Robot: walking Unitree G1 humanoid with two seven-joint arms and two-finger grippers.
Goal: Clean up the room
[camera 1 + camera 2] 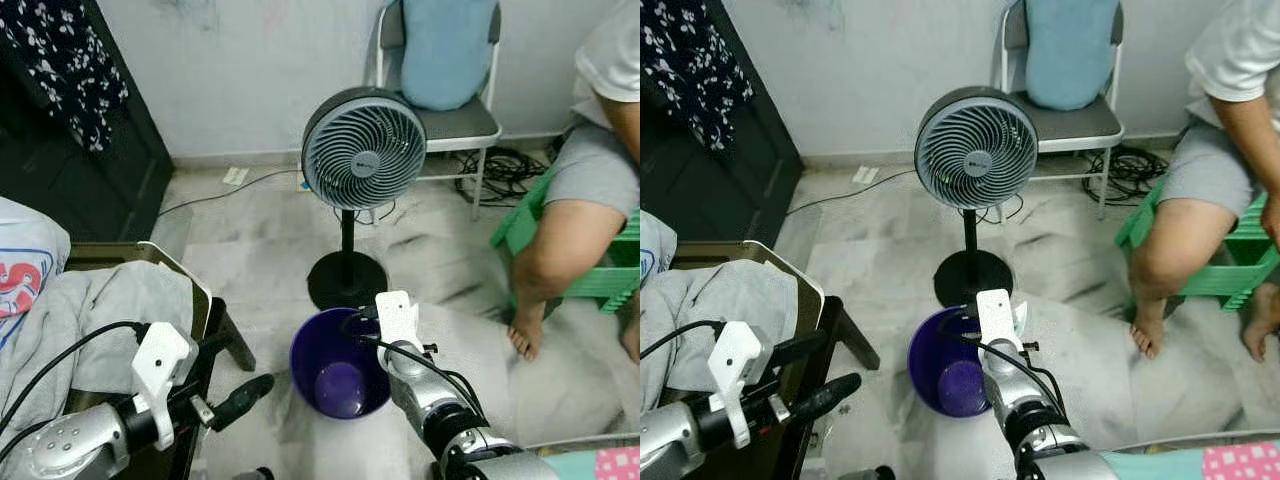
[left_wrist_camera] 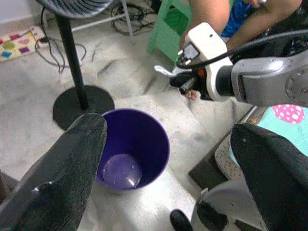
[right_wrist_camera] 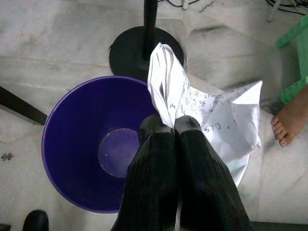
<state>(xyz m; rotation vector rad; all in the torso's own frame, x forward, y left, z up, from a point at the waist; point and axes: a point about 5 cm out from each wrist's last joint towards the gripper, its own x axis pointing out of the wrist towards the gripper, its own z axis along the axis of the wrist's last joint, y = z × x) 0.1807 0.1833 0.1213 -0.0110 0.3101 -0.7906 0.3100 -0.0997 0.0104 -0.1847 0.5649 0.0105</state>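
Right gripper (image 3: 173, 126) pinches the paper (image 3: 219, 122) over the bin's (image 3: 72, 144) far rim. Shift further over the opening before release, else it lands on the floor. Left gripper (image 2: 163, 144) is spread, idle.

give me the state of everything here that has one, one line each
purple bin: upright, open-topped, nothing inside
crumpled paper: pinched in the right gripper, above the bin's rim
left gripper: jaws open, holding nothing, beside the bin
standing fan: upright behind the bin; blades sharp, apparently not spinning
grey chair: upright, blue cushion on it
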